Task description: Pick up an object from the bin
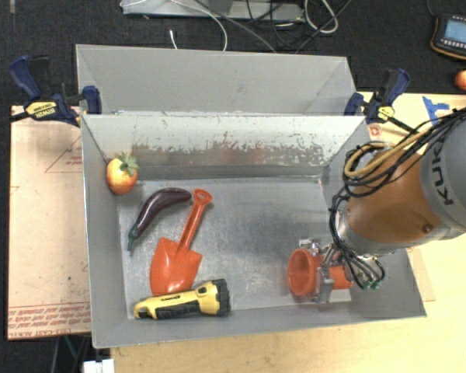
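Note:
My gripper [324, 280] is low in the bin's front right corner, under the arm's orange cover. It is right at an orange cup [299, 273] that lies on its side with its mouth to the left. Grey gripper parts cross the cup's right half and hide part of it. Whether the cup is gripped cannot be made out.
On the left side lie an orange toy shovel [182, 247], a dark purple eggplant [157, 207] and a yellow-and-black flashlight [185, 301] near the front wall. An orange-red fruit [121, 176] sits in the back left corner. The arm covers the right wall.

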You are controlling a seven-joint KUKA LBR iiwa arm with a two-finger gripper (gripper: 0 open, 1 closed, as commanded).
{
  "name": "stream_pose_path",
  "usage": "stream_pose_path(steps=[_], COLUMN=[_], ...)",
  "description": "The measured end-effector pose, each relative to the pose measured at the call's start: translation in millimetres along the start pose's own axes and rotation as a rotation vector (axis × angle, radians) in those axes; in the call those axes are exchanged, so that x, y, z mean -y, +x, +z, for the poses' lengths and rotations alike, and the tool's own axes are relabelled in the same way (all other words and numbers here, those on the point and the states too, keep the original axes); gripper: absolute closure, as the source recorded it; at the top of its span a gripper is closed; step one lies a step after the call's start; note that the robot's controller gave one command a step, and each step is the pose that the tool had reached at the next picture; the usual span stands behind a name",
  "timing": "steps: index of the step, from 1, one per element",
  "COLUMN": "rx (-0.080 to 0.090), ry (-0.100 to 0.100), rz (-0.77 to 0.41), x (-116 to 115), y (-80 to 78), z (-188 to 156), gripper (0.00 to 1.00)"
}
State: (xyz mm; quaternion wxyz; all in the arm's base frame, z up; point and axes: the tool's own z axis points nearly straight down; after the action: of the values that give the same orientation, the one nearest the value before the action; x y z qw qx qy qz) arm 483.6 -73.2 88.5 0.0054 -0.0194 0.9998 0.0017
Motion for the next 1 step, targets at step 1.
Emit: stream_pose_path(steps=[1], rx=[0.000], ry=[-0.001], rz=[-0.001], x=[-0.5], y=[-0.3], z=[-9.3], gripper=[1.00])
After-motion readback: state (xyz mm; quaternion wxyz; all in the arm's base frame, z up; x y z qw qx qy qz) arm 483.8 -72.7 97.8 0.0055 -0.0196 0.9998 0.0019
